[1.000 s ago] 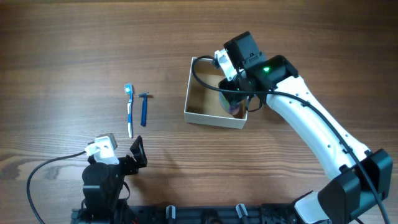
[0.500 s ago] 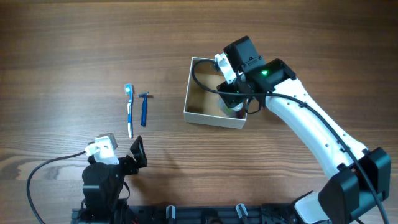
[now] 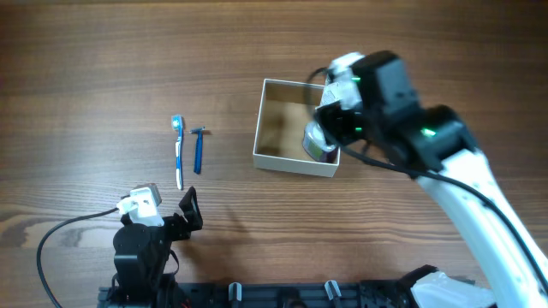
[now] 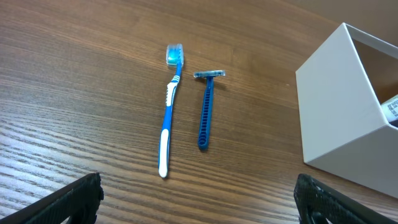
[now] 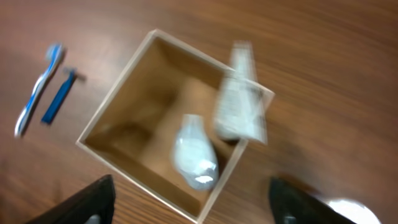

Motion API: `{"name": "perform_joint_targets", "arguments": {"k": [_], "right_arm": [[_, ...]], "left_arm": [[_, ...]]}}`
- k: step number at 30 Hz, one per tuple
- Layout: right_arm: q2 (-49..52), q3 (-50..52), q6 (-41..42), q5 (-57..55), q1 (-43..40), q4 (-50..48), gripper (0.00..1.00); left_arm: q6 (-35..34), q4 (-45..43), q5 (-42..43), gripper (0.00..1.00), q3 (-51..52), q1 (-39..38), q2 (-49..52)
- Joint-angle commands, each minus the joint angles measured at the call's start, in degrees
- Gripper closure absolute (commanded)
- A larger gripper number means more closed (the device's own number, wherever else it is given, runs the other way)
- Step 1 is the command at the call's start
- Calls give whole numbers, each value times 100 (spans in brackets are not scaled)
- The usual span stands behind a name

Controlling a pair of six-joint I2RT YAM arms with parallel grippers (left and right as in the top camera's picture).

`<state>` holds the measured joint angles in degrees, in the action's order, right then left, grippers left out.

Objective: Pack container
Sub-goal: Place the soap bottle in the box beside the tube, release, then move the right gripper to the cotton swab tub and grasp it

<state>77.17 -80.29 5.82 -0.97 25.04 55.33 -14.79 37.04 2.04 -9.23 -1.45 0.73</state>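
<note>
The container (image 3: 276,128) is a square white box with a brown inside, right of centre. In the right wrist view (image 5: 118,115) it holds a pale rounded item (image 5: 194,152), and a white tube (image 5: 239,102) leans on its right rim; both are blurred. My right gripper (image 5: 189,200) is open and empty, raised above the container's right side. A blue-and-white toothbrush (image 3: 178,152) and a blue razor (image 3: 198,150) lie side by side to the container's left, also in the left wrist view: toothbrush (image 4: 169,118), razor (image 4: 205,109). My left gripper (image 4: 199,205) is open and empty, near the front edge.
The wooden table (image 3: 103,77) surrounds everything. The left arm's base (image 3: 141,248) and its cable sit at the front left. The right arm (image 3: 445,171) reaches across from the front right to above the container. The container's white wall (image 4: 339,118) fills the right of the left wrist view.
My right gripper has risen higher above the container's right side, leaving the items in the box. The left arm has not moved.
</note>
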Motion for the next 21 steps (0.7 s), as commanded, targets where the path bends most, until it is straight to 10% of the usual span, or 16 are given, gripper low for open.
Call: {"name": "perform_joint_targets", "arguments": {"k": [1, 10, 21], "right_arm": [[-164, -4, 997, -291, -728, 409, 11], [1139, 20, 1351, -243, -2494, 1351, 0], [2555, 20, 1119, -57, -2708, 1222, 0]], "left_arm": [[-70, -17, -13, 0, 26, -31, -57], [-70, -17, -13, 0, 26, -31, -57], [-70, -20, -13, 0, 26, -31, -57]]}}
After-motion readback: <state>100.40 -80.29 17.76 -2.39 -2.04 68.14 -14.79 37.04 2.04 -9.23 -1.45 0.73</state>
